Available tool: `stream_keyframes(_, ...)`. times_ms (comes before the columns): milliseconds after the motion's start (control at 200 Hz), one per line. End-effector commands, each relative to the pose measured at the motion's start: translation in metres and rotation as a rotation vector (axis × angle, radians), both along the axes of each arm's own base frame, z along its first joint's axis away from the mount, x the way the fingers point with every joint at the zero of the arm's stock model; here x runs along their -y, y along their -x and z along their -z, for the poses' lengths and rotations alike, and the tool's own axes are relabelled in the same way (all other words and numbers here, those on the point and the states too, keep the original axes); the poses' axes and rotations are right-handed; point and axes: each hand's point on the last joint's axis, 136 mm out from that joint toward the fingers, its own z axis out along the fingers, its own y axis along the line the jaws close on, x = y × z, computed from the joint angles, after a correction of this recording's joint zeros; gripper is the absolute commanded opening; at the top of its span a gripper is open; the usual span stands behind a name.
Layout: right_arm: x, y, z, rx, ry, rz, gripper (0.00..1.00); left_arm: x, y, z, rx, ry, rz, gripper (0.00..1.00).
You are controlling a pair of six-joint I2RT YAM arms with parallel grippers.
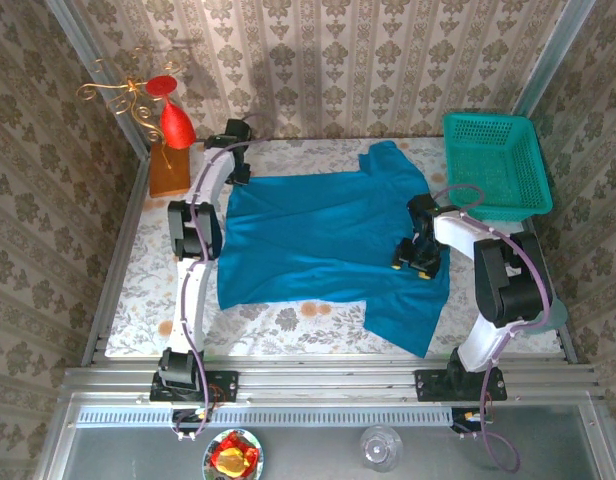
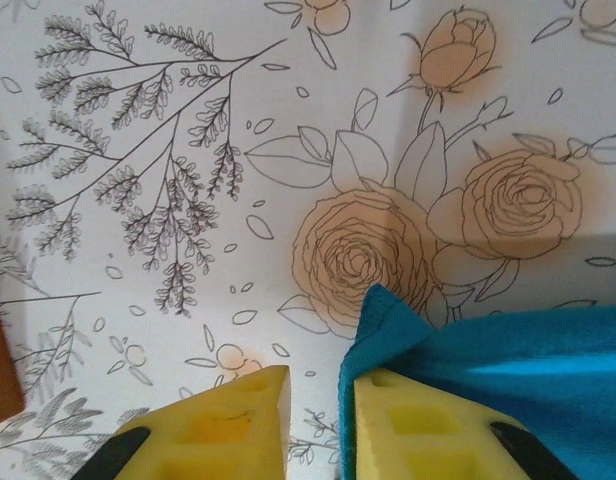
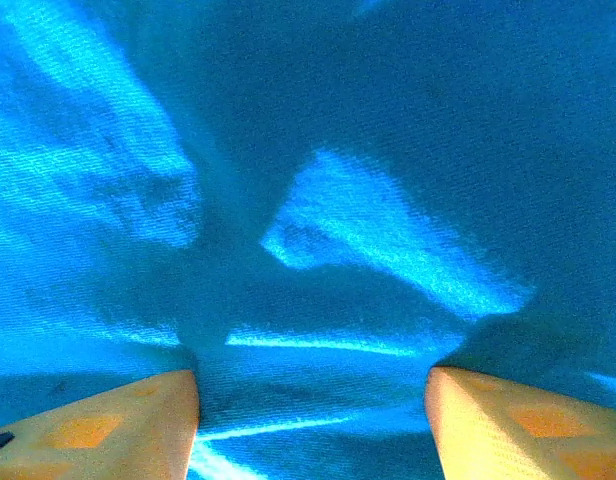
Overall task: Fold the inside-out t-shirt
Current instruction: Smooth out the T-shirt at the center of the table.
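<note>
Gripper work spans the table [image 1: 138, 290], where the t-shirt [image 1: 318, 240] lies flat, hem left, sleeves right. Our right gripper [image 1: 416, 262] hangs spread over the sleeve end. Our left gripper [image 2: 315, 385], narrowly parted, has the far hem corner between its fingers.

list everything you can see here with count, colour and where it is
t-shirt: 1, teal-blue, spread flat, centre
basket: 1, green mesh, far right corner
ornament: 1, red and gold, far left corner
tablecloth: 1, white floral, under the t-shirt
plate: 1, red and yellow contents, near edge, left
glass: 1, clear, near edge, right of the plate
left gripper: 1, yellow, narrow gap, at a t-shirt corner
right gripper: 1, yellow, open, over the t-shirt
</note>
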Motion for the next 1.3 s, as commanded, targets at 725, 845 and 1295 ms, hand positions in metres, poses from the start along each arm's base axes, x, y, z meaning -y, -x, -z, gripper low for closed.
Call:
stream_keyframes(725, 0.010, 0.023, 0.013, -0.071, 0.029, 0.034, 0.64, 0.021, -0.023, -0.078, 0.148, 0.638, -0.133, 0.00)
stream_keyframes(845, 0.011, 0.026, 0.014, -0.073, 0.031, 0.039, 0.64, 0.017, -0.029, -0.102, 0.201, 0.756, -0.184, 0.00)
stream_keyframes(1295, 0.012, 0.028, 0.013, -0.067, 0.022, 0.042, 0.64, -0.006, -0.046, -0.092, 0.227, 0.712, -0.309, 0.26)
